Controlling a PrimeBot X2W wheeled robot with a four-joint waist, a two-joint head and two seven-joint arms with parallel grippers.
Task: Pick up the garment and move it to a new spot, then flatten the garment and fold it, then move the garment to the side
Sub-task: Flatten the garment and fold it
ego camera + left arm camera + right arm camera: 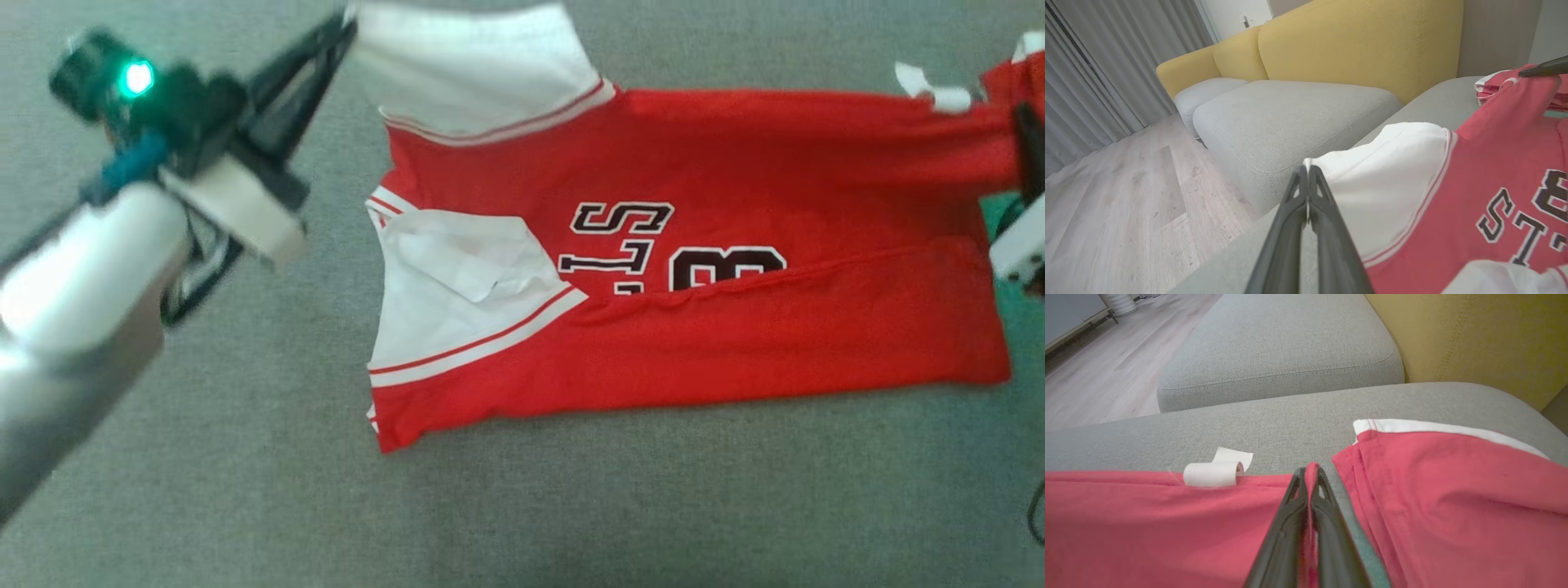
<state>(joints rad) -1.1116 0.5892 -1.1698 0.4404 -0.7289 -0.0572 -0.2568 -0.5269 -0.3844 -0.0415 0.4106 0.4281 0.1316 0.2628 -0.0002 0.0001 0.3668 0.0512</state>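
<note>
Holding the garment [735,163] stretched along its far long edge, I have it spread on the grey cushion [245,506], lying from centre to 3 o'clock in the head view. Its near long edge is already folded up over the lettering [624,219].

My left claw [341,33] is pressed shut on the white sleeve [473,65] at 11 o'clock. My right claw [1310,470] is pinched shut on a corner of red hem at 3 o'clock, just beside the curled white label [1210,473]. Gripping both ends of one edge keeps it straight, so I judge the next fold brings that far edge over toward 6 o'clock.

Bare cushion lies open from 6 to 9 o'clock. It is tighter at 3 o'clock, where more red cloth [1453,490] lies just beside my right claw; I cannot tell whether it is a separate piece. In the left wrist view the cushion's edge falls away just past the sleeve, with wooden floor [1126,204] at 9 o'clock, so dragging that way looks risky.
</note>
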